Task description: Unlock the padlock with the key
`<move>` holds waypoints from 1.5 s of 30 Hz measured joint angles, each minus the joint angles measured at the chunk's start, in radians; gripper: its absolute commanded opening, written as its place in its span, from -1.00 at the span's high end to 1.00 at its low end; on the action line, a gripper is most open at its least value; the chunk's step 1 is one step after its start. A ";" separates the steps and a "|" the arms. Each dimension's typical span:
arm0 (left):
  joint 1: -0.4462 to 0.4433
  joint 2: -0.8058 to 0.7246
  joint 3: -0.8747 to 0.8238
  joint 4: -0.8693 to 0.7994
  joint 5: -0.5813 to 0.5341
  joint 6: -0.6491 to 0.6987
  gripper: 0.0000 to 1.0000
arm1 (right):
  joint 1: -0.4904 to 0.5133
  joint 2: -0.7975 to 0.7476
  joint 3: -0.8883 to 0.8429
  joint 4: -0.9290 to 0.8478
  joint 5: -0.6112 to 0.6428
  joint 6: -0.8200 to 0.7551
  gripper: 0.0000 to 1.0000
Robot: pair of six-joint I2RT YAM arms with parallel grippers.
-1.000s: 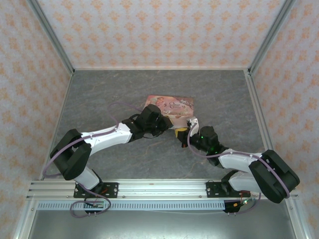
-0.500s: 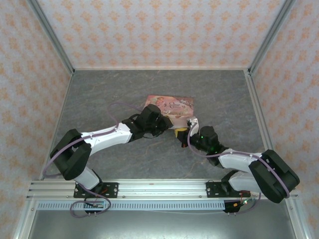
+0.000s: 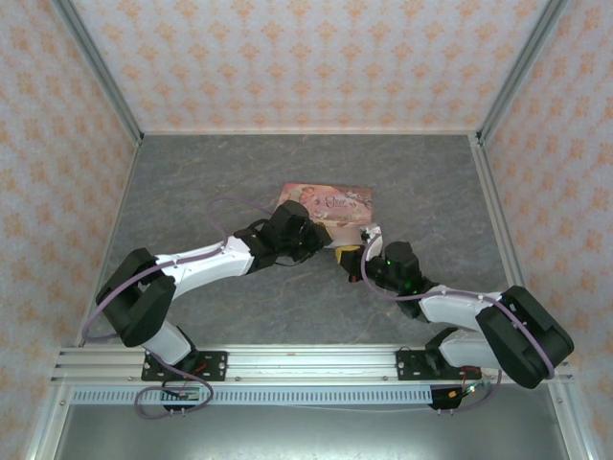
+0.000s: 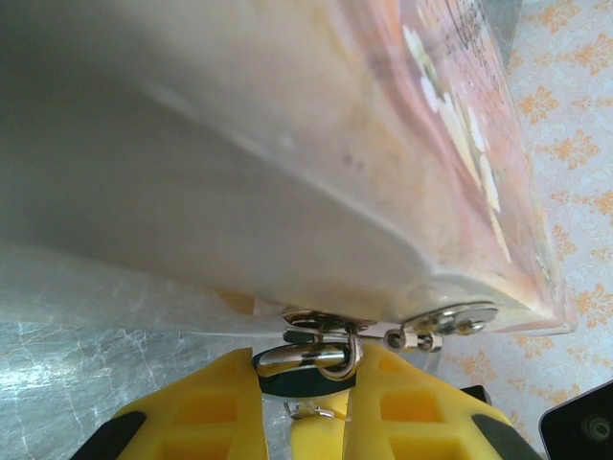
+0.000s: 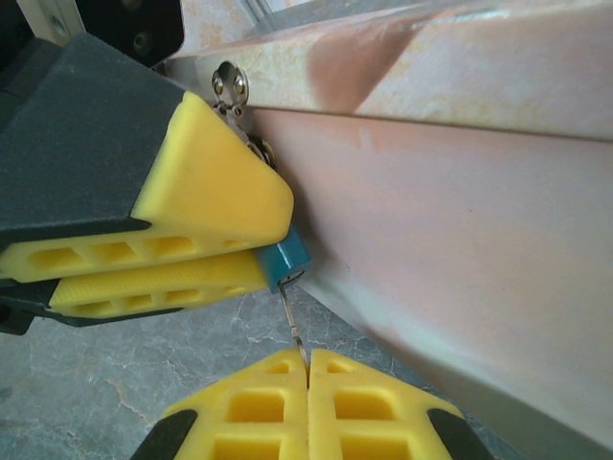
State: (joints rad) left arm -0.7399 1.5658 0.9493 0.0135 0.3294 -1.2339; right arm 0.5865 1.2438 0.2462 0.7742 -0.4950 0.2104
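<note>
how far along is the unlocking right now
Done: the left gripper has its jaws clamped on the padlock against the tin, and the right gripper is shut on the key. In hand: the key tip meets the padlock's underside; depth unclear. Left: turning it, since the shackle sits closed through the hasp.

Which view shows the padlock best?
Right wrist: the padlock shows its teal body, clamped in the left gripper, the key touching it. Left wrist shows mostly its shackle; top external, too small to tell.
</note>
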 measured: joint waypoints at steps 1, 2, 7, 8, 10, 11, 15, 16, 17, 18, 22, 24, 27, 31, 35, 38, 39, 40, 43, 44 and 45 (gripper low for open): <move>0.000 0.000 0.000 0.001 0.000 0.000 0.75 | -0.003 0.000 0.000 0.002 -0.003 0.003 1.00; 0.000 0.000 0.000 0.002 -0.001 0.000 0.75 | -0.006 0.000 0.000 0.005 -0.005 0.006 1.00; 0.000 0.000 0.000 0.002 -0.001 0.000 0.75 | -0.023 -0.001 0.000 0.020 -0.016 0.017 1.00; 0.000 0.000 0.000 0.002 -0.001 0.000 0.75 | -0.023 -0.001 0.000 0.021 -0.019 0.018 1.00; 0.000 0.000 0.000 0.002 -0.001 0.000 0.75 | -0.027 -0.001 0.000 0.021 -0.026 0.018 1.00; 0.000 0.000 0.000 0.002 -0.001 0.000 0.75 | -0.027 -0.001 0.000 0.021 -0.029 0.018 1.00; 0.000 0.000 0.000 0.002 -0.001 0.000 0.75 | -0.027 0.006 0.000 0.025 -0.037 0.018 1.00; 0.000 0.000 0.000 0.001 -0.001 0.000 0.75 | -0.027 0.014 0.000 0.031 -0.038 0.018 1.00; 0.000 0.000 0.000 0.001 -0.001 -0.001 0.75 | -0.027 0.027 0.000 0.040 -0.040 0.021 1.00; 0.000 0.000 0.000 0.000 -0.001 -0.002 0.75 | -0.027 0.039 0.001 0.048 -0.043 0.024 1.00; 0.000 0.000 0.000 0.000 -0.009 -0.011 0.74 | -0.028 0.084 0.001 0.097 -0.048 0.042 1.00; 0.000 0.000 0.000 0.000 -0.015 -0.018 0.74 | -0.029 0.096 0.001 0.115 -0.049 0.050 1.00; 0.000 0.000 0.000 0.000 -0.022 -0.023 0.74 | -0.029 0.099 0.001 0.125 -0.048 0.052 1.00; 0.000 0.000 0.000 0.002 -0.023 -0.026 0.74 | -0.030 0.090 0.000 0.124 -0.047 0.051 1.00; -0.002 0.000 0.000 0.013 -0.020 -0.035 0.74 | -0.038 0.058 -0.008 0.123 -0.044 0.051 1.00; -0.005 0.000 0.000 0.018 -0.021 -0.042 0.74 | -0.045 0.045 -0.009 0.124 -0.044 0.051 1.00; -0.006 0.000 0.000 0.018 -0.021 -0.043 0.74 | -0.046 0.043 -0.009 0.123 -0.044 0.051 1.00; -0.006 0.000 0.000 0.018 -0.021 -0.043 0.74 | -0.046 0.043 -0.009 0.124 -0.044 0.051 1.00; -0.006 0.000 0.000 0.018 -0.021 -0.043 0.74 | -0.047 0.043 -0.009 0.124 -0.045 0.051 1.00; -0.006 0.000 0.000 0.018 -0.021 -0.043 0.74 | -0.047 0.043 -0.010 0.124 -0.045 0.051 1.00; -0.006 0.000 0.000 0.018 -0.021 -0.043 0.74 | -0.047 0.043 -0.011 0.124 -0.045 0.051 1.00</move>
State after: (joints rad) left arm -0.7464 1.5658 0.9493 0.0315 0.3088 -1.2770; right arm 0.5396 1.2869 0.2352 0.8978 -0.5396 0.2619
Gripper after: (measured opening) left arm 0.184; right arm 0.048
